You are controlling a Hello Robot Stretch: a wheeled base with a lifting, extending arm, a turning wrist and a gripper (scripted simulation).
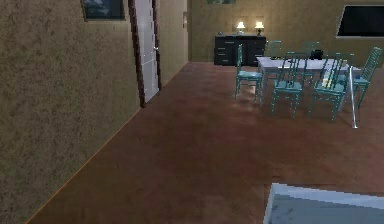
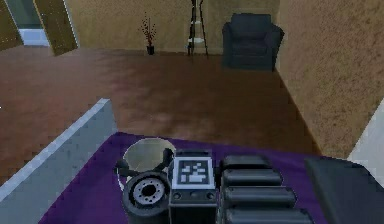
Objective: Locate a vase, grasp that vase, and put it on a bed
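Vase [image 2: 145,157] looks like the pale, round, open-topped pot low in the arm side view, on or just over the purple bed [image 2: 85,196]. Can't say if it's actually resting there. The gripper [image 2: 146,196] is a dark lump right up against it, so honestly I cannot tell whether it's got hold of anything, or how its fingers are set.

The bed has a pale grey side rail [image 2: 60,150] and a dark pillow [image 2: 345,190] at the right. Past it is brown wood floor [image 2: 200,85], then a dark armchair [image 2: 250,40], a tall stand [image 2: 196,28] and a small pot of twigs [image 2: 149,35] by the far wall.

Forward view has a white door [image 1: 147,45], a dark sideboard [image 1: 238,47] with two lit lamps [image 1: 240,27], and a table [image 1: 295,63] ringed by teal chairs [image 1: 288,85].
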